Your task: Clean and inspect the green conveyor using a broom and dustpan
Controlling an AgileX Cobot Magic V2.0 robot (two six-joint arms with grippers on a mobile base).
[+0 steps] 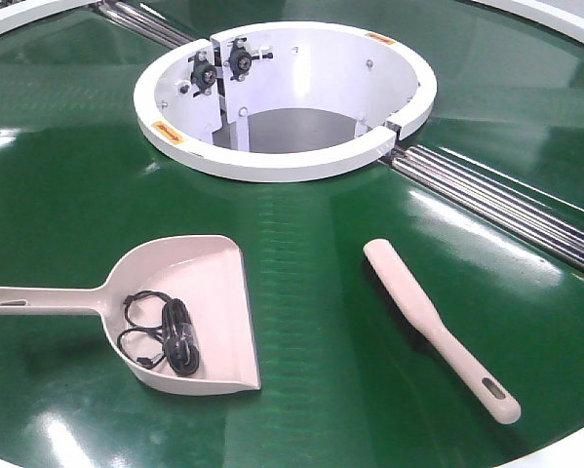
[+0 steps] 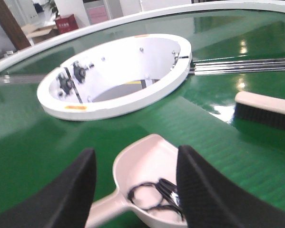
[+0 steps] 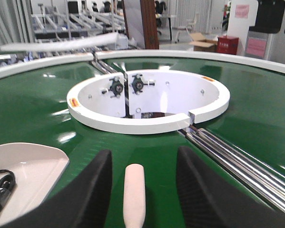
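The pale pink dustpan [image 1: 189, 292] lies on the green conveyor [image 1: 311, 244] at front left, its handle pointing left. A coiled black cable [image 1: 165, 336] rests inside it. To its right the pink broom [image 1: 438, 327] lies flat, slotted handle end nearest me. Neither gripper shows in the front view. In the left wrist view my left gripper [image 2: 136, 152] is open high over the table, short of the dustpan [image 2: 147, 164], holding nothing. In the right wrist view my right gripper [image 3: 143, 153] is open, high above the table and short of the broom [image 3: 134, 190].
A white ring-shaped housing [image 1: 282, 156] with black knobs inside stands at the belt's centre, behind both tools. Silver rollers [image 1: 506, 205] run from it toward the right. The conveyor's white outer rim [image 1: 564, 453] shows at front right.
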